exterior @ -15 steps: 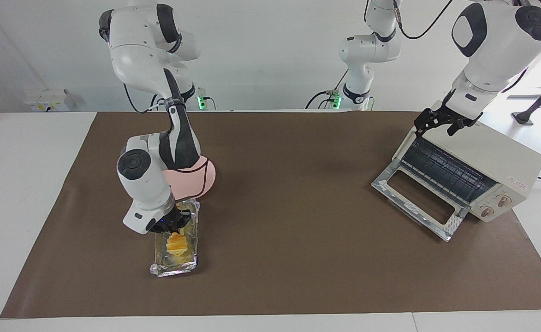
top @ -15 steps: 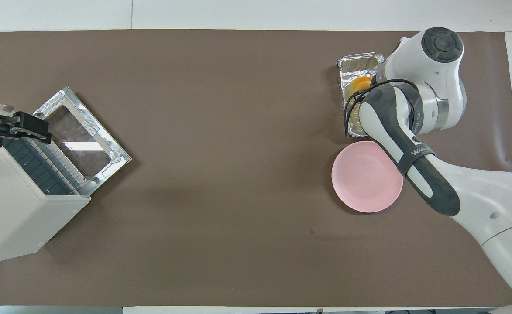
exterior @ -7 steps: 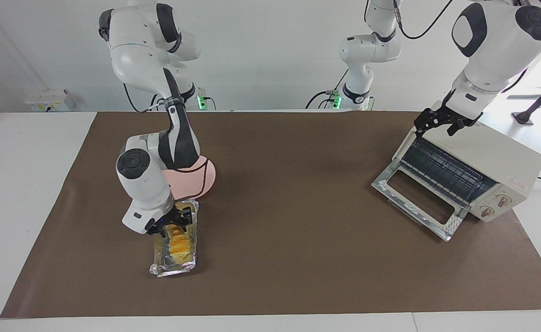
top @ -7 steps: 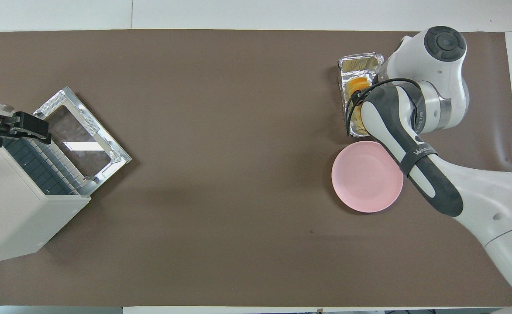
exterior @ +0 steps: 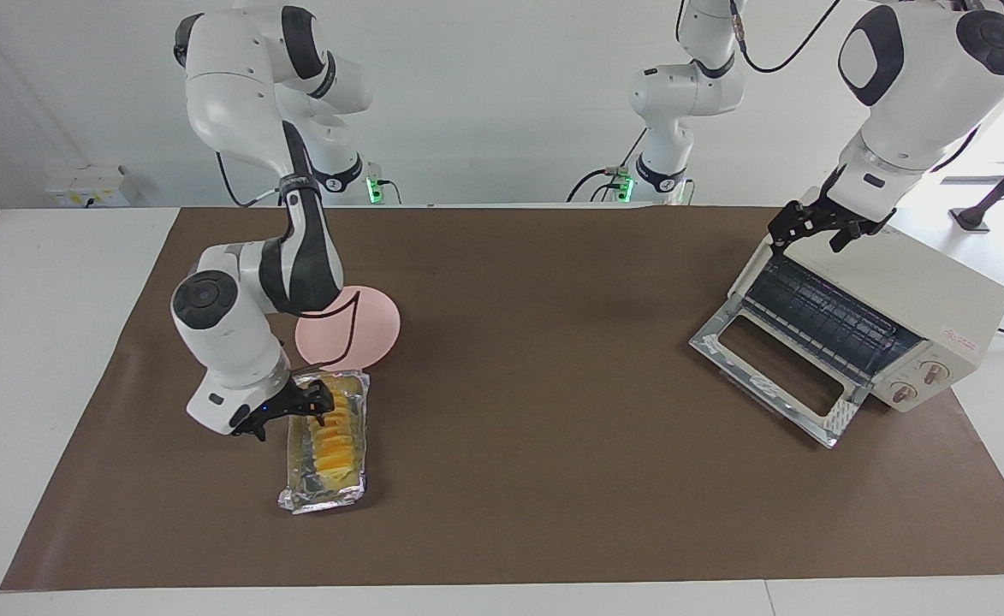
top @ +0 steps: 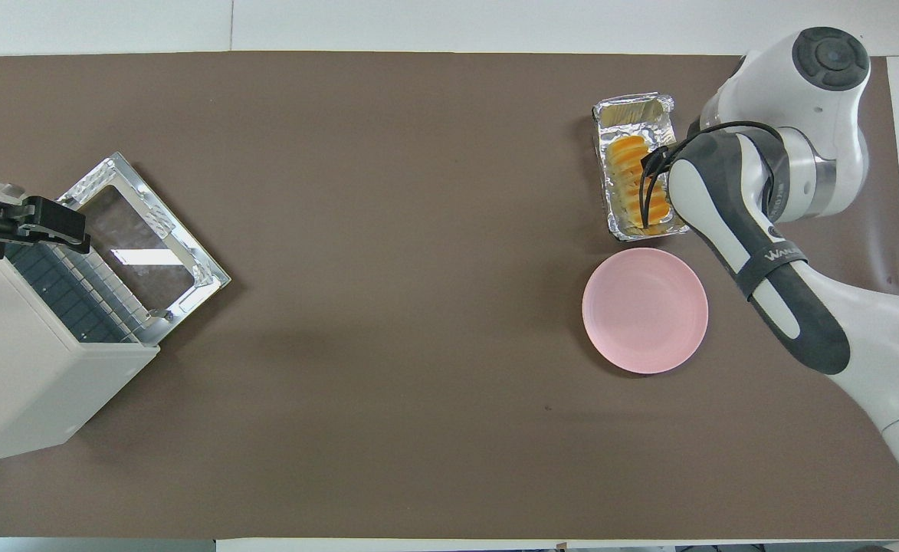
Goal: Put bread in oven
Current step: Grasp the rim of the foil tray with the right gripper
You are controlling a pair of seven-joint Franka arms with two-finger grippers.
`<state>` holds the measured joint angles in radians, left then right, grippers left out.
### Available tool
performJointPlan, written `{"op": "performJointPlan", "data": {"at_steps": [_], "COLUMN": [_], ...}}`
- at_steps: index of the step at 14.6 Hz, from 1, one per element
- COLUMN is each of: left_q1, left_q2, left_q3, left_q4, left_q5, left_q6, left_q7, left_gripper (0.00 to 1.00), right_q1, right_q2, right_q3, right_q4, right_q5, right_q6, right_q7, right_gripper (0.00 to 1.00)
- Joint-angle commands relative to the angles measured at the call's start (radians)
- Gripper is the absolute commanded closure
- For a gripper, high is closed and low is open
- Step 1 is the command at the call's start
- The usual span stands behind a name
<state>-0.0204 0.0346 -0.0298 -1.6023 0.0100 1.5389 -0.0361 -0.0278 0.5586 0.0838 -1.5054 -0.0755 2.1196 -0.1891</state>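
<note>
1. I've got the bread [exterior: 335, 434] lying in the foil tray [exterior: 323, 496], at abt 8 o'clock of the tabletop [exterior: 519, 479] in the facing view, toward the R arm's end.
2. Tray is long and narrow, w/ the loaf filling most of it; its ridged yellow-orange top shows clearly from overhead.
3. Pink plate [exterior: 365, 329] sits just beside the tray, at the tray's 12 o'clock in the facing view, i.e. nearer to the robots.
4. Right gripper [exterior: 283, 412] hangs low beside the tray's plate-side end, at the loaf's 10 o'clock in the facing view. Fingers look spread and nothing is between them; bread isn't pinched.
5. Oven [exterior: 904, 299] stands at abt 3 o'clock of the facing view, at the L arm's end, angled on the tabletop.
6. Oven door [exterior: 771, 368] is dropped down flat; wire rack visible inside, two knobs on the front.
7. Left gripper [exterior: 818, 229] waits over the oven's top edge, just above the door opening, fingers spread, holding nothing.
8. Bread and oven are well apart, w/ bare brown mat between.
</note>
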Motion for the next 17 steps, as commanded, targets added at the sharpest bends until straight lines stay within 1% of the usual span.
{"op": "performJointPlan", "data": {"at_steps": [1, 3, 5, 6, 7, 8, 9, 11, 12, 17], "left_q1": [-0.001, 0.0, -0.001, 0.0, 0.0, 0.0, 0.0, 0.0, 0.0, 0.0], "left_q2": [-0.027, -0.027, -0.027, -0.027, -0.027, -0.027, -0.027, -0.027, -0.027, -0.027], "left_q3": [0.004, 0.004, 0.004, 0.004, 0.004, 0.004, 0.004, 0.004, 0.004, 0.004], "left_q4": [-0.024, -0.024, -0.022, -0.022, -0.024, -0.024, -0.022, -0.024, -0.022, -0.022], "left_q5": [-0.012, -0.012, -0.012, -0.012, -0.012, -0.012, -0.012, -0.012, -0.012, -0.012], "left_q6": [0.0, 0.0, 0.0, 0.0, 0.0, 0.0, 0.0, 0.0, 0.0, 0.0], "left_q7": [0.002, 0.002, 0.002, 0.002, 0.002, 0.004, 0.002, 0.004, 0.002, 0.002], "left_gripper": [0.0, 0.0, 0.0, 0.0, 0.0, 0.0, 0.0, 0.0, 0.0, 0.0], "right_q1": [-0.015, -0.024, -0.027, -0.027, -0.029, -0.03, -0.029, -0.029, -0.029, -0.027], "right_q2": [0.004, 0.004, 0.0, -0.002, -0.006, -0.009, -0.009, -0.011, -0.011, -0.014], "right_q3": [0.013, 0.013, 0.013, 0.013, 0.013, 0.013, 0.013, 0.013, 0.013, 0.013], "right_q4": [-0.015, -0.053, -0.072, -0.078, -0.091, -0.104, -0.107, -0.108, -0.11, -0.115], "right_q5": [-0.013, -0.013, -0.013, -0.013, -0.013, -0.013, -0.012, -0.009, -0.006, -0.003], "right_q6": [0.031, 0.075, 0.086, 0.086, 0.101, 0.115, 0.117, 0.118, 0.118, 0.108], "right_q7": [-0.032, -0.035, -0.044, -0.064, -0.087, -0.098, -0.098, -0.098, -0.098, -0.098], "right_gripper": [0.07, 0.11, 0.17, 0.22, 0.35, 0.52, 0.66, 0.93, 1.0, 1.0]}}
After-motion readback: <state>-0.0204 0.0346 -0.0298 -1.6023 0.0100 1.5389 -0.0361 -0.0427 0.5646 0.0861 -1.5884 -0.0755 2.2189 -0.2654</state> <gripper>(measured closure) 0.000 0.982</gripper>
